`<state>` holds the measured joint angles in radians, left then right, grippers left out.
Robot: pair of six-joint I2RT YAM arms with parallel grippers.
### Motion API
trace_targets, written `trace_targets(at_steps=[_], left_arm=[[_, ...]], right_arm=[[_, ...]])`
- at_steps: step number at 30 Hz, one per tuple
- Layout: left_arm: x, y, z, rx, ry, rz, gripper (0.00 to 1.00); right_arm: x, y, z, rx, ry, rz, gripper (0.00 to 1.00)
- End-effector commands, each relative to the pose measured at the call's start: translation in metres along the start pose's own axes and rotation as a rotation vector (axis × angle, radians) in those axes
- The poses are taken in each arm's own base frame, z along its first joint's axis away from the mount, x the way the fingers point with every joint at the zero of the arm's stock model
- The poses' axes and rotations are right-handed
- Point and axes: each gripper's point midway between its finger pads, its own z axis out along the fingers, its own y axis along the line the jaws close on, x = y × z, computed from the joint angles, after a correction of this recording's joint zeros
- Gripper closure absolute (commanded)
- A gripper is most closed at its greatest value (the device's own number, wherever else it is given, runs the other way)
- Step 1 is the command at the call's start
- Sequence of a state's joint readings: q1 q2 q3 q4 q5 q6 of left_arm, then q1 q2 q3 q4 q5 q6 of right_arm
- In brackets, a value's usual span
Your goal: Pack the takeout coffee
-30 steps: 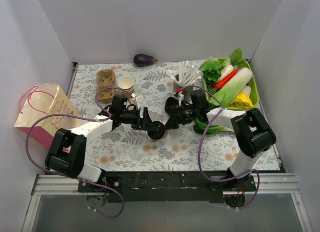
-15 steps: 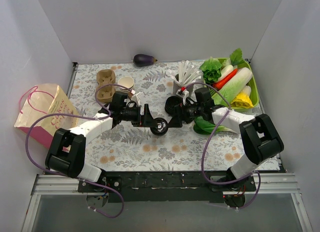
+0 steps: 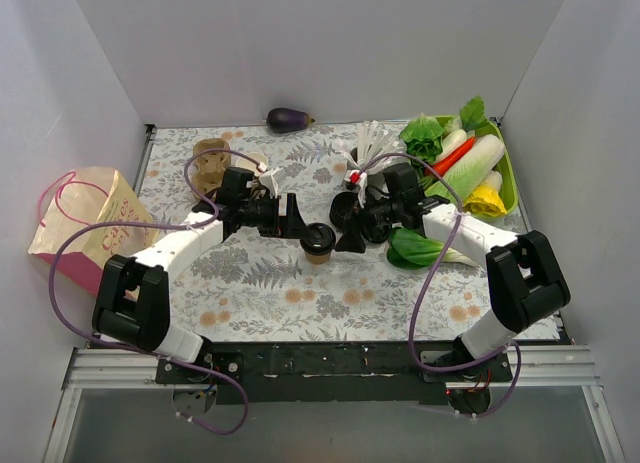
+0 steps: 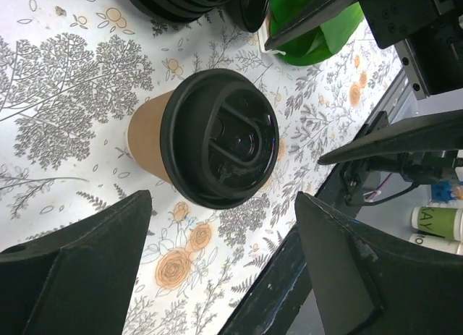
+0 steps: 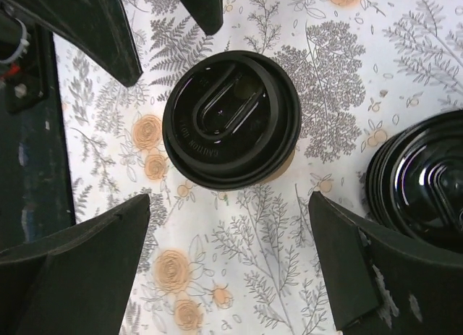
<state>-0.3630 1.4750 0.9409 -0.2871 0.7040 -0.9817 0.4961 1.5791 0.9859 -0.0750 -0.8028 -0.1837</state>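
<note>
Leaning at the left edge of the floral table (image 3: 270,283): paper bag (image 3: 85,223), pink handles. Green tray (image 3: 511,183) at right holds vegetables. Takeout coffee (image 3: 318,241) stands upright mid-table with its black lid on. Left gripper (image 4: 223,199) jaws wide, flanking the cup, apart from it. Right gripper (image 5: 230,201) jaws equally wide. Stacked black lids (image 5: 423,179) lie nearby.

takeout coffee (image 3: 318,241) shifted farther back, now upright, left gripper (image 4: 221,201) and right gripper (image 5: 228,199) jaws clear of it
</note>
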Motion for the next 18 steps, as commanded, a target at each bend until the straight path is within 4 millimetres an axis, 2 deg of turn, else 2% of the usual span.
trace_targets(at_steps=[1,3,4,5,7,9,10,14,18], left_arm=[[-0.007,-0.009,-0.029,-0.036,-0.014,0.111,0.20],[-0.010,-0.006,-0.043,-0.086,-0.045,0.104,0.20],[-0.017,-0.002,-0.051,-0.119,-0.080,0.072,0.20],[-0.021,0.004,-0.057,-0.158,-0.100,0.045,0.20],[-0.044,0.022,-0.080,-0.299,-0.194,-0.014,0.17],[-0.058,0.029,-0.097,-0.350,-0.261,-0.032,0.17],[-0.068,0.035,-0.111,-0.383,-0.311,-0.035,0.17],[-0.082,0.042,-0.130,-0.451,-0.367,-0.008,0.18],[-0.079,0.051,-0.137,-0.491,-0.380,-0.020,0.18]], right_arm=[[-0.010,0.011,0.008,0.008,0.061,-0.289,0.02],[-0.003,0.007,0.012,0.047,0.116,-0.422,0.02],[0.001,0.015,0.020,0.039,0.140,-0.472,0.02],[0.000,0.006,0.022,0.100,0.164,-0.536,0.02],[0.005,0.006,0.029,0.133,0.182,-0.580,0.02],[0.000,-0.007,0.032,0.216,0.183,-0.607,0.02],[0.000,-0.007,0.034,0.225,0.186,-0.615,0.02],[0.001,-0.012,0.043,0.257,0.184,-0.626,0.02],[-0.005,-0.014,0.053,0.265,0.151,-0.570,0.02]])
